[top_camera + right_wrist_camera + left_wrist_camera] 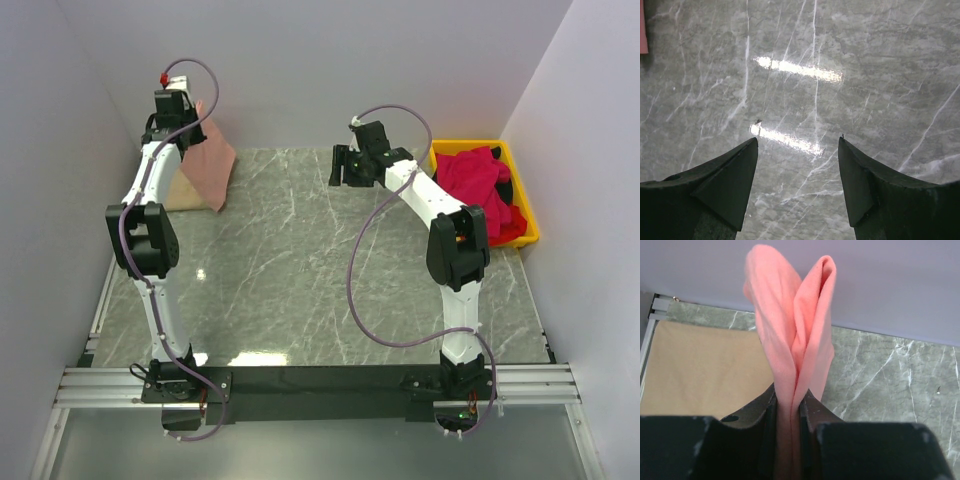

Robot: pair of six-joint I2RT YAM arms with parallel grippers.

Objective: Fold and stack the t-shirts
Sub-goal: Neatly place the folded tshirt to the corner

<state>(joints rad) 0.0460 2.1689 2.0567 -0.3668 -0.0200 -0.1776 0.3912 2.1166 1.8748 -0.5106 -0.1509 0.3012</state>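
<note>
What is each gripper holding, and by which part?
The left gripper pinches the salmon-pink t-shirt by a bunched fold; which part of the shirt cannot be told. The right gripper is open, holding nothing.

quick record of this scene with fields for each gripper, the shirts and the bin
left gripper: shut on the salmon-pink t-shirt, held up at far left
right gripper: open, empty, above bare table
tan t-shirt: flat on the table, far left
red t-shirts: heaped in the yellow bin, far right
</note>
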